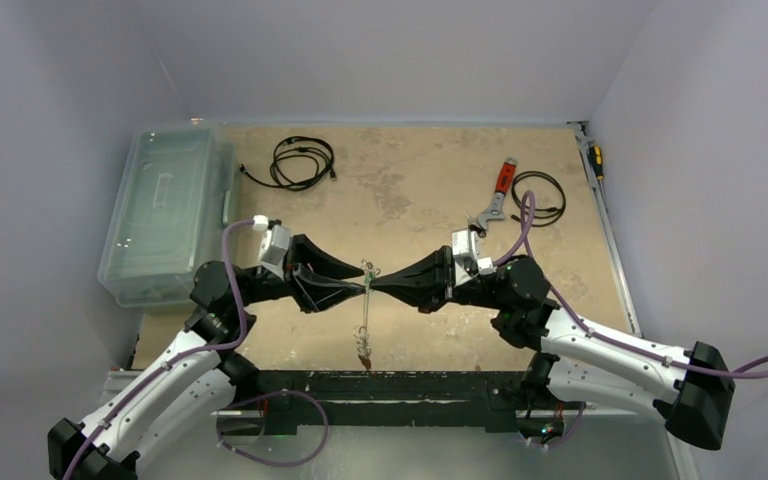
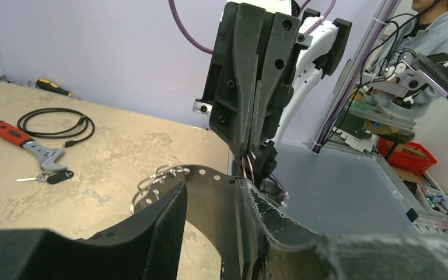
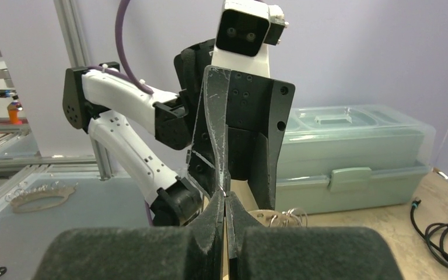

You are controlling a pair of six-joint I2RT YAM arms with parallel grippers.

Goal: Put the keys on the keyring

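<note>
one lidded clear box [image 1: 165, 210]; right jaws tight on keyring [image 1: 366, 305], left jaws ajar

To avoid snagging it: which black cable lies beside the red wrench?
The coil on the right, beside the wrench; the other cable lies left, near the plastic box.

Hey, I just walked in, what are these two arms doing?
The right pincer and left pincer meet tip to tip above the table. The right one is shut on the top of a thin metal hoop, apparently the keyring, which hangs down with small wire rings along it. The left one faces it, jaws apart around the same spot, not clearly gripping. A key lies on the table beside the red-handled wrench.
</note>
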